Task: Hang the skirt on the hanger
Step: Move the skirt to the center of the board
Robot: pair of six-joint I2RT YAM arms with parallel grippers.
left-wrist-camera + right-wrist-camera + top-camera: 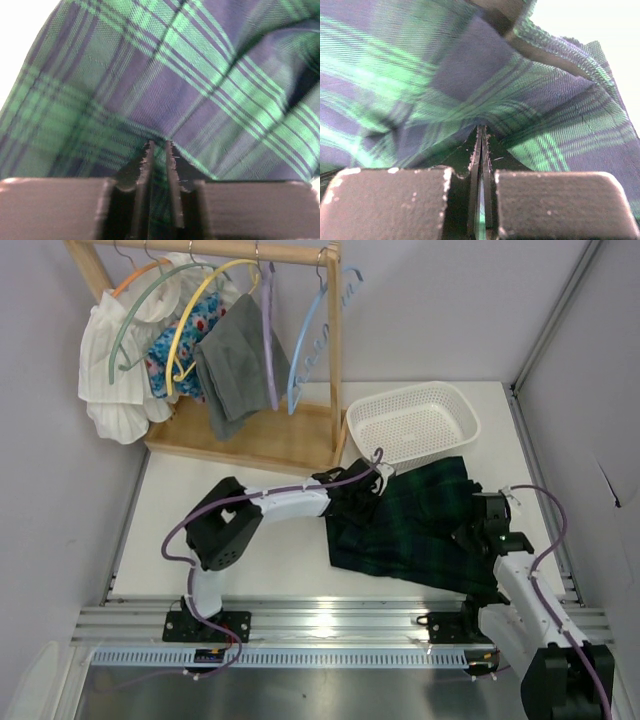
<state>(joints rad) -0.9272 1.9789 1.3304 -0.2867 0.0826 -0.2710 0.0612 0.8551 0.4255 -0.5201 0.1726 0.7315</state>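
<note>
**A:** Start nearest the arms. What is the right gripper (pixel 481 131) doing?

**B:** It is clenched on the dark green and navy plaid skirt (pixel 410 530). In its wrist view the fingers are pressed flat together and the cloth puckers into their tips. Measured from the white perforated plastic basket (pixel 410 390), it sits on the near side, below the basket's right corner.

**A:** And the skirt itself?

**B:** It is spread on the white table (pixel 280 550), directly on the near side of the basket, with its far right corner just short of the basket's near wall. It is wider than it is deep, so its long axis runs left to right, roughly parallel to the basket's near wall. I cannot tell which edge is the waist.

**A:** The left gripper (pixel 158 146)?

**B:** It is at the skirt's far left corner, just near-left of the basket. Its fingers stand a thin slit apart, and plaid bunches up at their tips. I cannot tell whether they are holding the cloth.

**A:** Further back?

**B:** A wooden clothes rack (pixel 335 340) stands just left of the basket and beyond it. A light blue plastic hanger (pixel 294 385) hangs bare on the end nearest the basket. Further from the basket, other hangers carry a grey cloth (pixel 235 360) and a white frilled garment (pixel 115 370).
</note>
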